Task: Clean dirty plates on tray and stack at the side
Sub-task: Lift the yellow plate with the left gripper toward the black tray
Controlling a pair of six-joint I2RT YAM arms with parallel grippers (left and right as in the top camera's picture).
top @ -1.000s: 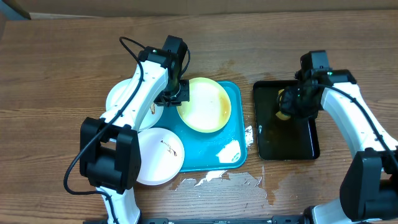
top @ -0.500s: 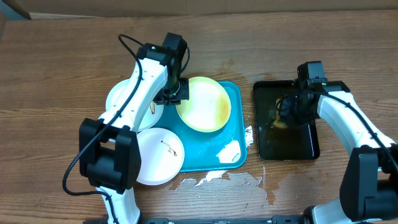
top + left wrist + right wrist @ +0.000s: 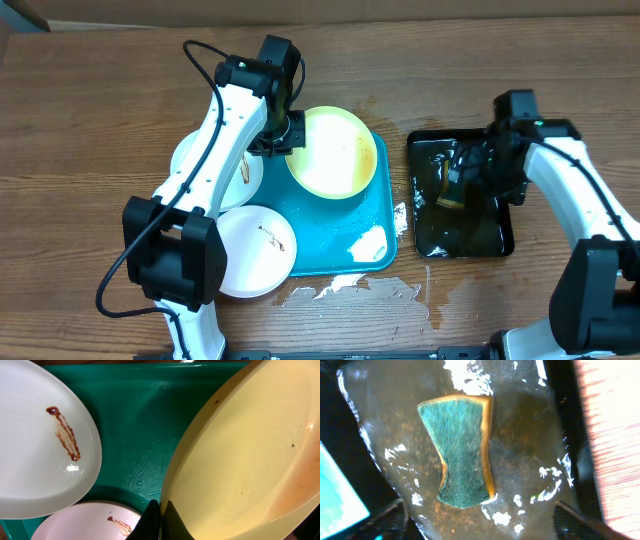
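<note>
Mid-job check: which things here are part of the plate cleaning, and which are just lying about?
Job: yellow plate, smeared white plate, second smeared white plate, teal tray, sponge, black water tray.
Lying about: white flaky patches on the table.

Wooden table (image 3: 100, 100) carries teal tray (image 3: 330, 232), black tray (image 3: 470, 238).

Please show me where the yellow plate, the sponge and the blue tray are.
yellow plate (image 3: 335, 155), overhead view, centre of its inside.
sponge (image 3: 460, 450), right wrist view, middle of its green face.
blue tray (image 3: 325, 228), overhead view, bare floor.
</note>
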